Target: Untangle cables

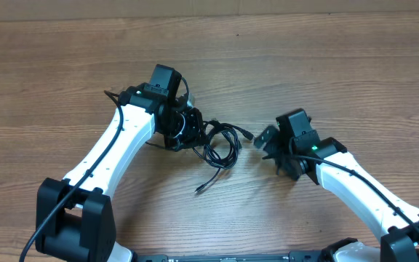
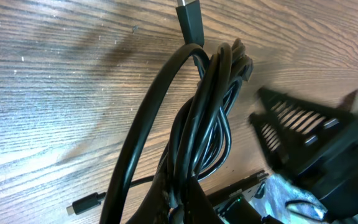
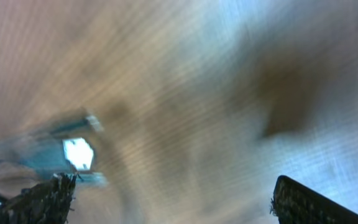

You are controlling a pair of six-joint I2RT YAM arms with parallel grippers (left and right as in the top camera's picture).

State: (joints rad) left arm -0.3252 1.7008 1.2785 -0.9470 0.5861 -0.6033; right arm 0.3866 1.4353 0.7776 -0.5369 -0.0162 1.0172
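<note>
My left end effector (image 1: 182, 132) is clenched on the tangled bundle of thin black cables (image 1: 222, 143) above the middle of the wooden desk (image 1: 326, 65). My right end effector (image 1: 266, 140) gapes released just beside it. I'd pinch the strand behind its small plug (image 1: 247, 135) and draw slowly outward.

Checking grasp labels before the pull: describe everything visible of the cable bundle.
The cables are thin, glossy black cords, looped and twisted into one small bundle hanging above the wooden table between the arms. One strand trails toward the robot's base, ending in a small plug. A second plug lies just short of the right gripper, whose jaws are open. The left gripper sits over the bundle's left end, apparently shut on it.
</note>
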